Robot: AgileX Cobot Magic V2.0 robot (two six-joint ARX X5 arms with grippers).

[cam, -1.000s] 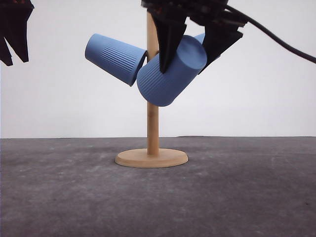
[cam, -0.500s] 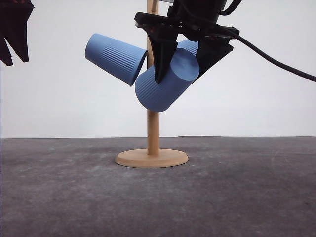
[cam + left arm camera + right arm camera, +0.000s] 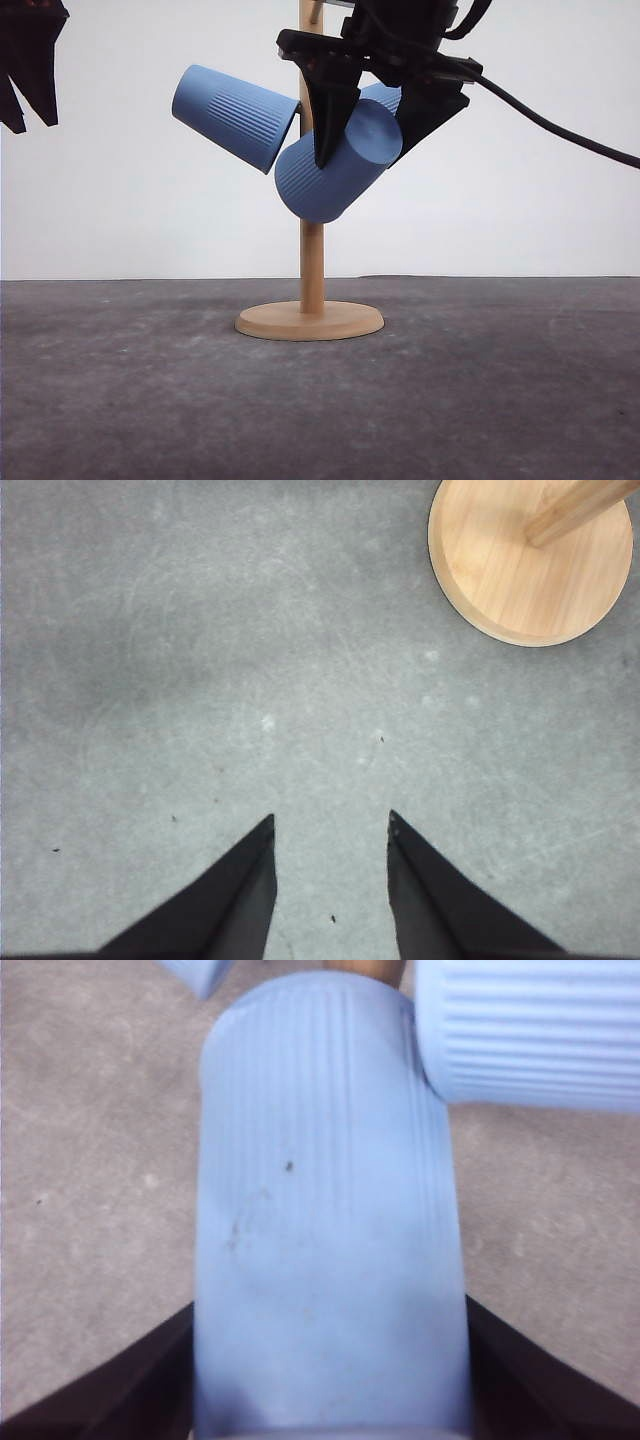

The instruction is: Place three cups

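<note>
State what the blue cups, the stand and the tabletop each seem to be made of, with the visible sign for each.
Cups: probably matte plastic; uniform light-blue colour, fine moulded ribs, no shine.
Stand: wood, perhaps bamboo; pale tan with straight grain on its round base, smooth finish.
Tabletop: unclear, possibly a stone-like laminate or mat; dull mottled grey with faint scuffs.

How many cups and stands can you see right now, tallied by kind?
Light-blue cups: 3 (one hanging on the left, one held by the right gripper, one partly hidden behind it)
Wooden stand: 1
Total: 4
</note>
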